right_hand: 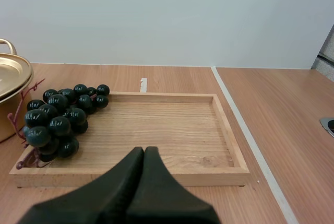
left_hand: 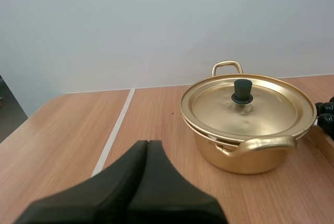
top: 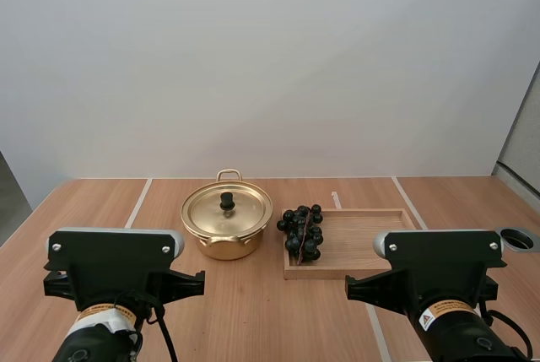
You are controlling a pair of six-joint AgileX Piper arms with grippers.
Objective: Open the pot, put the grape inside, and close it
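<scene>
**Table** [top: 253, 311]: light wood top crossed by pale strips that run from near to far.

**Pot** [top: 226, 242]: gold metal, standing upright left of centre on the table. It has one loop handle on the far side and one on the near side.

**Lid** [top: 243, 210]: gold, seated flat on the pot, which is closed. The black knob [top: 227, 202] stands upright at its centre.

**Wooden tray** [top: 371, 242]: shallow and rectangular, lying flat on the table just right of the pot. Most of its floor is bare.

**Grapes** [top: 303, 229]: one dark bunch with a reddish stem, lying at the left end of the tray. Some berries hang over the tray's left rim, close beside the pot. Whether they touch the pot cannot be told.

**Left gripper** [left_hand: 147, 143]: clenched on nothing, with both black fingers pressed together as one wedge. It sits over bare table, nearer than the pot and to its left, apart from it.

**Right gripper** [right_hand: 144, 150]: clenched on nothing, fingers together as one wedge. It sits by the tray's near rim, right of the grapes and clear of them.

**Left arm** [top: 114, 271] and **right arm** [top: 439, 271]: both at the near edge of the table, to either side.
</scene>
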